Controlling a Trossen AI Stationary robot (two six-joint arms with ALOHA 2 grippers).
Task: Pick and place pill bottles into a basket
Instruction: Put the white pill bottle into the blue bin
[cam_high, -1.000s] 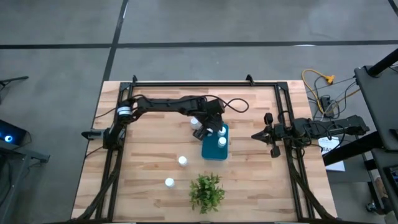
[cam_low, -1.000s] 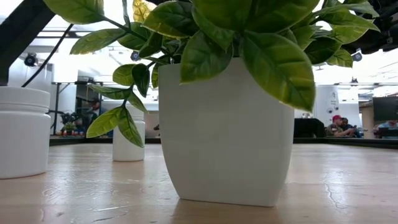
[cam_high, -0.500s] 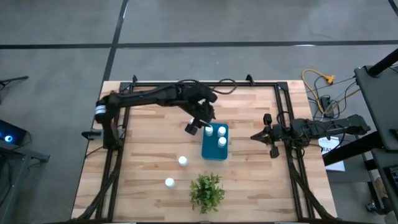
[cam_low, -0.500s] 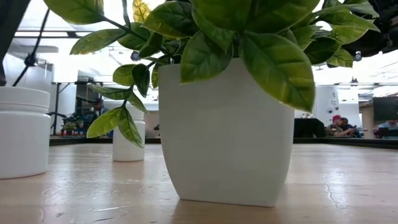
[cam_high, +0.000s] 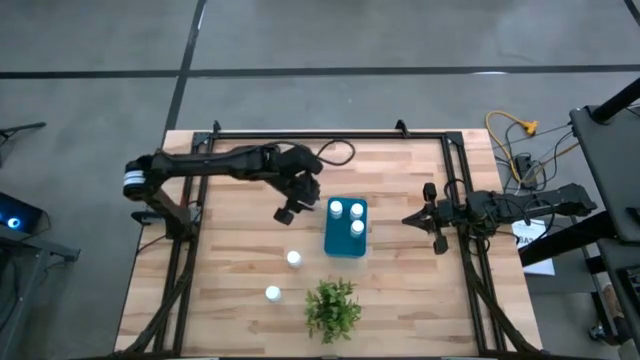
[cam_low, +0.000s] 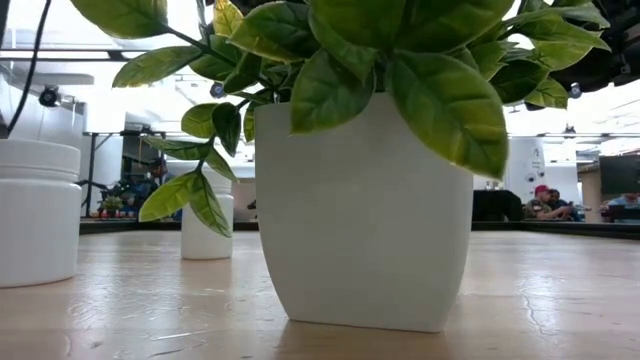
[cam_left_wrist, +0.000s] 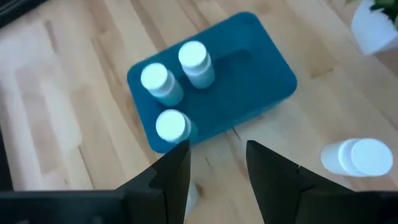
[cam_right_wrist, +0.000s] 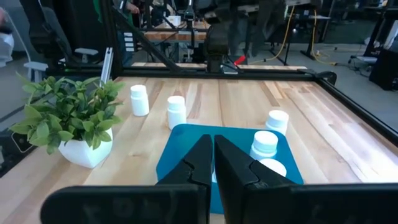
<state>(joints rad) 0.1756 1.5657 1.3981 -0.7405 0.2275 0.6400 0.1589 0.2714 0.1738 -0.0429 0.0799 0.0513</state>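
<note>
Three pill bottles (cam_high: 345, 215) stood in the basket (cam_high: 345, 243); the left gripper (cam_high: 287, 212) hovered beside it, spread and empty, while the right gripper (cam_high: 412, 219) waited pressed together.

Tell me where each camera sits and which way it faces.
High: above the table, straight down; both arms, left hand beside the basket, right hand at the right side.
Low: tabletop height, level across; the plant fills it, no hand.
Left wrist: looks down past its open fingers at the basket.
Right wrist: looks across past its shut fingers at basket and plant.
Shared: high and wrist views show three pill bottles in the basket.
</note>
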